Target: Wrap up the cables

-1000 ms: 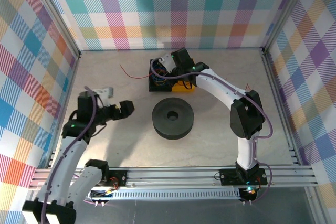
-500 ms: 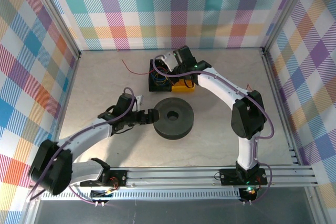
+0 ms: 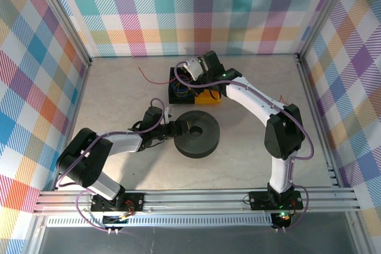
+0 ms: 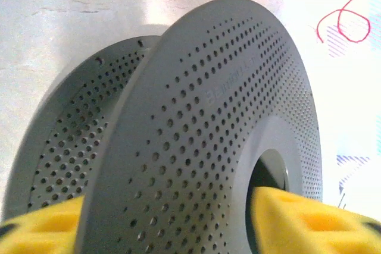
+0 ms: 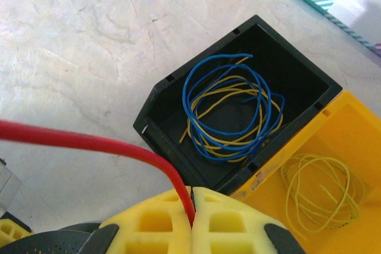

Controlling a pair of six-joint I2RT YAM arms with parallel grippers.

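Note:
The black spool (image 3: 197, 136) lies flat mid-table and looms large as the perforated spool (image 4: 196, 117) in the left wrist view. My left gripper (image 3: 174, 130) is at its left rim. The yellow fingers (image 4: 303, 224) stand apart on either side of the upper flange, half closed. My right gripper (image 3: 191, 74) hovers at the black bin's right side. In the right wrist view the gripper (image 5: 192, 197) is shut on a red cable (image 5: 89, 142). That cable (image 3: 146, 76) trails left over the table. Another red cable (image 3: 283, 100) lies at the right, also seen as the looped cable (image 4: 351, 19).
A black bin (image 3: 174, 82) holds blue and yellow wires (image 5: 229, 111). A yellow bin (image 3: 209, 100) beside it holds a yellow wire coil (image 5: 321, 191). Checked walls and metal posts close in the table on three sides.
My left arm swung from the left side across to the spool, and its jaws narrowed around the flange. The right gripper stayed over the bins, still holding the red cable.

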